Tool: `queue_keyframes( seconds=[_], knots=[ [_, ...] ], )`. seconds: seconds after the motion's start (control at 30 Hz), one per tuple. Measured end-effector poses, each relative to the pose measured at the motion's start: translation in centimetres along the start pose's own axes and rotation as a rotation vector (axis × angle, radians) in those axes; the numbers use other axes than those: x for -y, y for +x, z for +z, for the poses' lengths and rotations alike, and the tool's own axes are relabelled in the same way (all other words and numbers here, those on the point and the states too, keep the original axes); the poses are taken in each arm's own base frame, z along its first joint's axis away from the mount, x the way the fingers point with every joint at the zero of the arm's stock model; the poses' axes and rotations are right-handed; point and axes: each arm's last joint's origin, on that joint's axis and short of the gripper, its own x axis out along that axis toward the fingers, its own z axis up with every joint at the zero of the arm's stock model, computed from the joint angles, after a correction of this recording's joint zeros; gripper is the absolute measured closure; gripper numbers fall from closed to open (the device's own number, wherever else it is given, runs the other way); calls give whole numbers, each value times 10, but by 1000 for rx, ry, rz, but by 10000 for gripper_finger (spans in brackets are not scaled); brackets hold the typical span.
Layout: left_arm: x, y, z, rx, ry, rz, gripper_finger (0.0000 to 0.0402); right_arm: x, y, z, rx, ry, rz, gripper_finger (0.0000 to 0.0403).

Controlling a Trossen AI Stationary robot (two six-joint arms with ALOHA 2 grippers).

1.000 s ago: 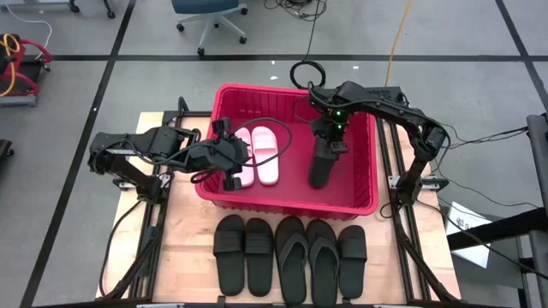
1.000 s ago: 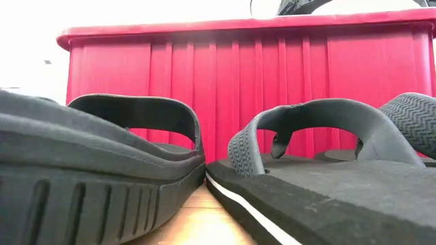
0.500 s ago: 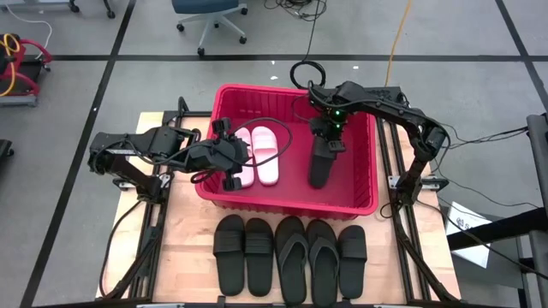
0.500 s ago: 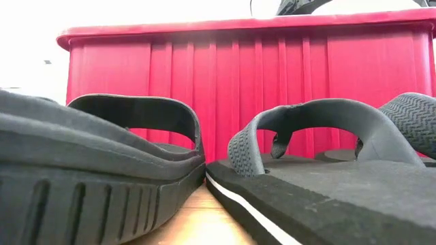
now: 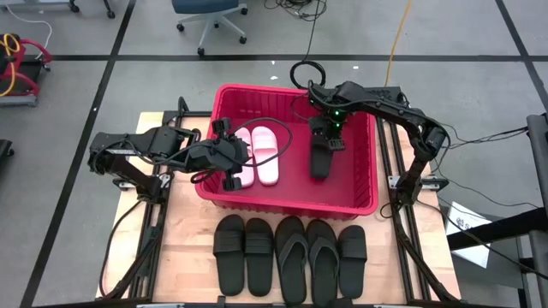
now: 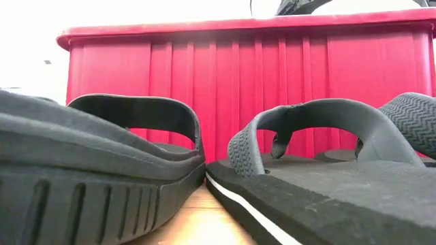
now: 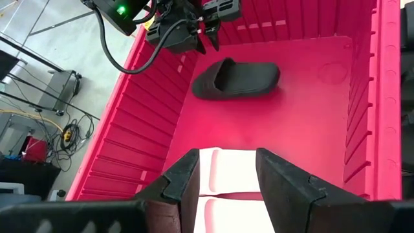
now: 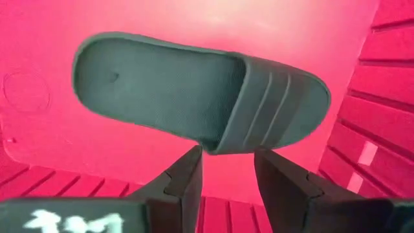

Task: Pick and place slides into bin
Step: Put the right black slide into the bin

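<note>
The red bin [image 5: 224, 92] stands at the table's middle and shows as a red wall in the low view [image 6: 238, 88]. A white pair of slides [image 5: 265, 154] lies on its floor at the left. One black wide-strap slide [image 5: 318, 164] lies flat on the floor at the right, sole down, and also shows in the right wrist view [image 8: 194, 97] and the left wrist view [image 7: 236, 77]. My right gripper [image 8: 226, 158] is open just above that slide's strap end, apart from it. My left gripper [image 7: 226, 178] is open over the white pair [image 7: 229, 165].
Several black slides [image 5: 291, 252] lie in a row on the wooden table between the bin and the near edge; two of them fill the low view's foreground [image 6: 102, 156]. An office chair [image 5: 210, 17] and cables stand on the floor beyond the table.
The black slide at the bin's right has gone down onto the bin floor and lies flat there, apart from my right gripper. My right gripper has stayed above the slide's strap end.
</note>
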Motion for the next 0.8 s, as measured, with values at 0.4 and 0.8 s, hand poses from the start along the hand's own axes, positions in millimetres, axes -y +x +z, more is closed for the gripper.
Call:
queue_keyframes(
  seconds=[0.4, 0.8],
  knots=[
    [0, 0, 0, 0, 4, 0, 254, -9, -12, -1, 31, 64, -21, 300],
    [0, 0, 0, 0, 7, 0, 254, -97, -99, -28, 284, 94, -221, 397]
  ],
)
